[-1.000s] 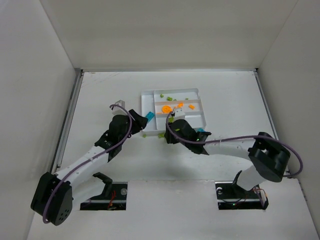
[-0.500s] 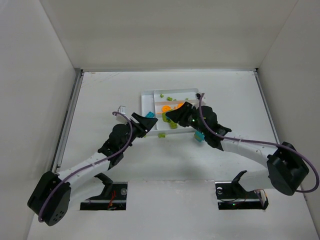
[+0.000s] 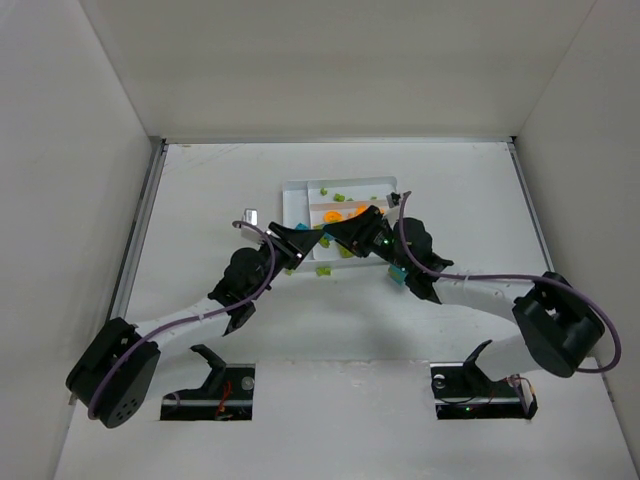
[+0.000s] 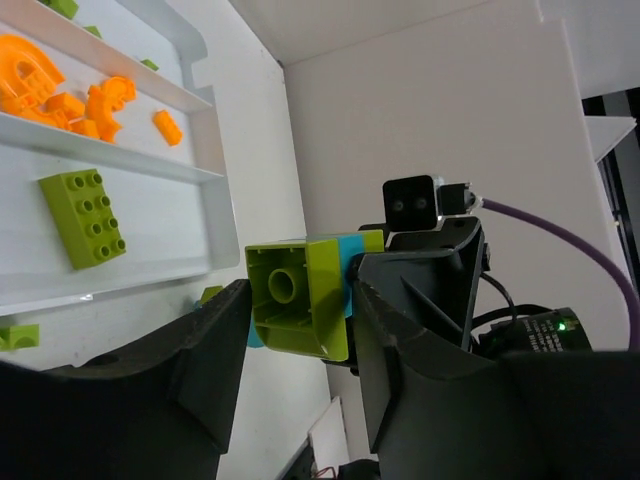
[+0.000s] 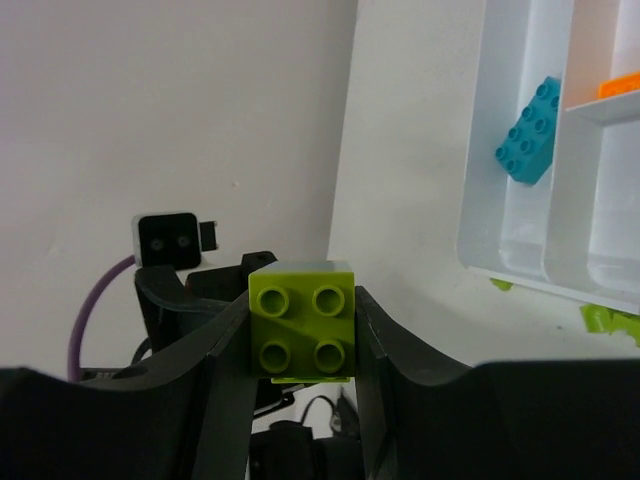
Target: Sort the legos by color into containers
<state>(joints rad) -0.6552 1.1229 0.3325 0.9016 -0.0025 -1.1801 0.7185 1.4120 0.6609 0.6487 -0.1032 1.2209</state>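
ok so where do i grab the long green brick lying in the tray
Probably pinch the green brick across its two long sides, coming straight down: it lies flat in the tray, studs up, with bare floor along both sides.

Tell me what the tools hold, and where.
Only the right tool grips the lime-and-teal lego stack by its sides: left tool still closing around the hollow-bottom end, right tool at the studded end.

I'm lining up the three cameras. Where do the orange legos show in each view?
Top external: orange legos just above centre, in the white tray.
Left wrist: orange legos upper left, in a tray compartment.
Right wrist: an orange sliver at the upper right edge.
Shared landmark: the white tray.
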